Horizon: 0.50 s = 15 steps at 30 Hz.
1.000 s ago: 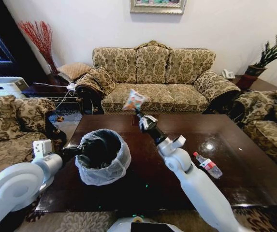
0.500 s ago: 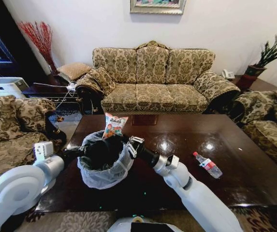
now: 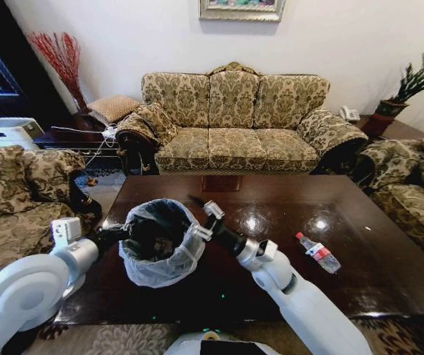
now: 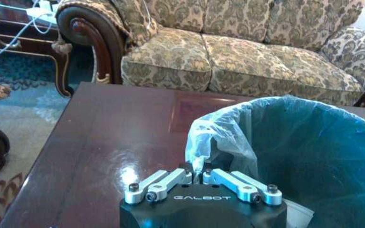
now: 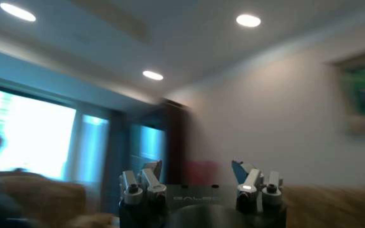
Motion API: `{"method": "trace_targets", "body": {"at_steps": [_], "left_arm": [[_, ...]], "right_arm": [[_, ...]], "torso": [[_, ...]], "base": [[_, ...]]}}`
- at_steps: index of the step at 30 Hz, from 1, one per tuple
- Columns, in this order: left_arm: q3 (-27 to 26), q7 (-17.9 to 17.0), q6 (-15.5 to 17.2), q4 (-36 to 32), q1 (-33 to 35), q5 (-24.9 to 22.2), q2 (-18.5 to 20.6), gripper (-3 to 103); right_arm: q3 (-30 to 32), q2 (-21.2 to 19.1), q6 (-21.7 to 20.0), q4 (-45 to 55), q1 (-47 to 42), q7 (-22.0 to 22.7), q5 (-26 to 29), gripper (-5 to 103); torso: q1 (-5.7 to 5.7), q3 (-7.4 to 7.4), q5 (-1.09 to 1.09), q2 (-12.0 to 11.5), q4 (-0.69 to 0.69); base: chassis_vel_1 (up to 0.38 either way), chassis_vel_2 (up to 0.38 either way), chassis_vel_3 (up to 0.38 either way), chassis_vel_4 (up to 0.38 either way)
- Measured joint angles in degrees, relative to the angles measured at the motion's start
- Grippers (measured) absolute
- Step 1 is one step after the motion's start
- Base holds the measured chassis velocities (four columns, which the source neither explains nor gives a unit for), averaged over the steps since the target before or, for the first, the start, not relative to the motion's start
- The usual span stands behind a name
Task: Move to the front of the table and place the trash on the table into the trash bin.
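While your right gripper [image 3: 203, 220] hangs at the right-hand rim of the trash bin [image 3: 157, 244] with its fingers [image 5: 146, 178] spread and nothing between them, your left gripper [image 4: 196, 178] stays out of it, pressed together on the bin's bag-lined rim to steady it on the table [image 3: 374, 288]. By the look of it, a drop into the bin is finishing. The next move calls for swinging your right arm across the glossy top to the plastic bottle [image 3: 317, 252], which lies on its side well apart from the bin, toward the table's right. Clear, with a red cap and label, it will likely roll under a careless pinch.
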Motion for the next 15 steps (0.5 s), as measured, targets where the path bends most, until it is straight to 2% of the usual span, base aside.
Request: {"method": "trace_targets", "body": {"at_steps": [1,2,3,4,5,6,7,9,15], "left_arm": [[0.0,0.0,0.0,0.0,0.0,0.0,0.0,3],[-0.2,0.0,0.0,0.0,0.0,0.0,-0.2,3],[-0.3,0.0,0.0,0.0,0.0,0.1,-0.5,3],[-0.3,0.0,0.0,0.0,0.0,0.1,-0.5,3],[-0.4,0.0,0.0,0.0,0.0,0.2,-0.8,3],[-0.4,0.0,0.0,0.0,0.1,0.4,-1.3,3],[-0.4,0.0,0.0,0.0,0.1,0.4,-1.3,3],[-0.2,0.1,0.0,0.0,0.2,0.9,-1.8,3],[0.1,0.2,0.0,0.0,0.2,1.2,-1.9,3]], "right_arm": [[0.0,0.0,0.0,0.0,0.0,0.0,0.0,68],[3.0,0.1,-3.0,0.6,-3.7,5.7,-0.2,79],[5.6,0.3,-5.5,0.7,-6.9,9.5,1.0,85],[5.6,0.3,-5.5,0.7,-6.9,9.5,1.0,85],[7.4,0.3,-6.8,0.7,-9.5,11.8,2.5,85],[9.4,0.5,-7.6,0.6,-12.5,14.0,4.3,90],[9.4,0.5,-7.6,0.6,-12.5,14.0,4.3,90],[11.3,0.6,-7.7,0.3,-15.4,15.5,6.2,99],[14.0,1.9,-7.6,-0.4,-17.7,16.8,7.3,100]], "torso": [[0.00,0.00,0.00,0.0,0.00],[0.00,0.00,-0.01,0.0,0.00],[0.00,0.00,-0.01,0.0,-0.02],[0.00,0.00,-0.01,0.0,-0.02],[0.00,0.00,-0.01,0.0,-0.02],[0.00,0.00,0.00,0.0,-0.03],[0.00,0.00,0.00,0.0,-0.03],[0.00,0.00,0.01,0.0,-0.02],[0.00,0.00,-0.02,0.0,0.00]], "base": [[0.000,0.000,0.000,0.000],[0.000,0.000,0.000,0.000],[0.000,0.000,0.000,0.000],[0.000,0.000,0.000,0.000],[0.000,0.000,0.000,0.000],[0.000,0.000,0.000,0.000],[0.000,0.000,0.000,0.000],[0.000,0.000,0.000,0.000],[-0.030,-0.033,0.039,0.039]]}}
